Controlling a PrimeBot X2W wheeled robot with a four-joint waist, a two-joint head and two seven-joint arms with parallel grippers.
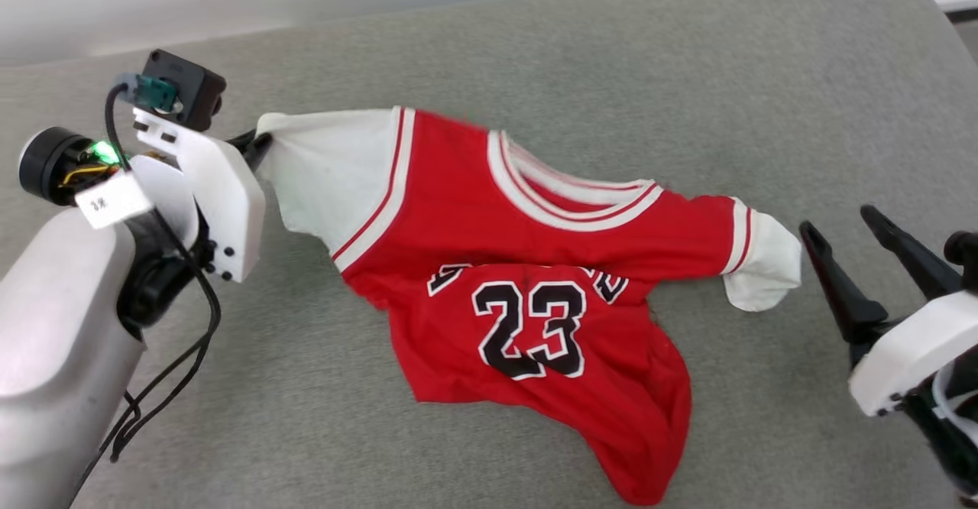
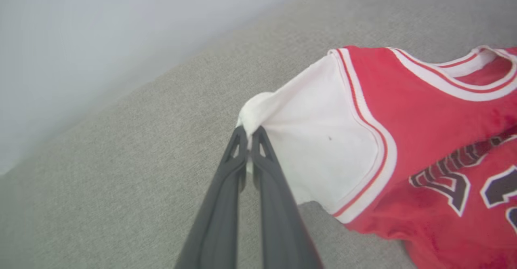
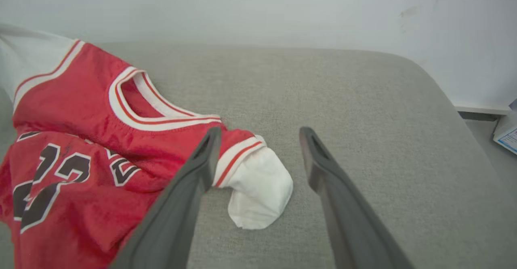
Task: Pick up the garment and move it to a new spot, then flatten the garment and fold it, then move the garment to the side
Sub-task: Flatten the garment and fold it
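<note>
I see the garment (image 1: 535, 264), a red jersey with white short sleeves and a black 23, lying rumpled and chest up on a grey cushion (image 1: 726, 73). Its lower hem is bunched and curls toward me. My left gripper (image 2: 250, 133) is pinched together on the outer edge of one white sleeve (image 2: 315, 139), and that sleeve is stretched out toward it. My right gripper (image 3: 260, 133) hangs with its fingers spread apart, holding nothing, just above the other sleeve (image 3: 258, 196), which lies crumpled on the cushion. I judge the cloth light, limp and a little slick, so it will sag and slide. A matching pinch at the far sleeve's edge should lift it evenly.
</note>
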